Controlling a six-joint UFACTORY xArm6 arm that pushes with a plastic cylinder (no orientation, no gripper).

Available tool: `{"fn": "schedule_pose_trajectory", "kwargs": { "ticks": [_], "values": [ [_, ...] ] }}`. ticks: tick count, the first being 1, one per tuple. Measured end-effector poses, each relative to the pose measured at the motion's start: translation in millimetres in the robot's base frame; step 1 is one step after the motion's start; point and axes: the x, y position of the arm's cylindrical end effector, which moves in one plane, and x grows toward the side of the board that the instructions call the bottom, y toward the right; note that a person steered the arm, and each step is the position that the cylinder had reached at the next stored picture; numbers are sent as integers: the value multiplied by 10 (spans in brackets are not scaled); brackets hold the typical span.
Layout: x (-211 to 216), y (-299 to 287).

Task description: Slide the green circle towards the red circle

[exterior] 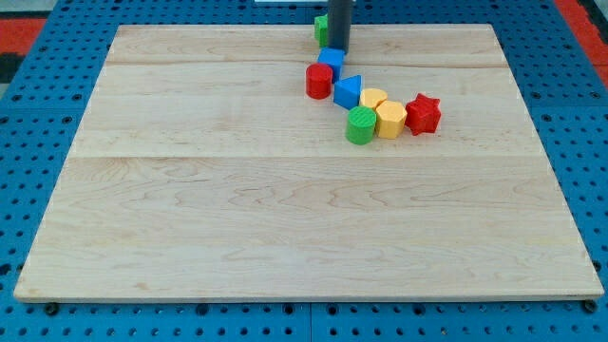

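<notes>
The green circle [360,125] stands right of the board's centre line in the upper part. The red circle [319,81] stands up and to the left of it. A blue triangle [348,91] lies between them. My tip [339,49] is at the view's top, just above a blue cube [332,61] that sits next to the red circle. The tip is well above the green circle and apart from it. Another green block [321,28] is partly hidden behind the rod.
A yellow heart-like block [372,99] and a yellow hexagon [390,120] sit right of the green circle. A red star [423,114] is further right. The wooden board [285,218] lies on a blue pegboard.
</notes>
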Motion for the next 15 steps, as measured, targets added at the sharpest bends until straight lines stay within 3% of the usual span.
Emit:
{"fn": "schedule_pose_trajectory", "kwargs": {
  "ticks": [1, 4, 6, 7, 15],
  "values": [
    [345, 284],
    [704, 1251],
    [1708, 1430],
    [2033, 1154],
    [1103, -700]
  ]
}}
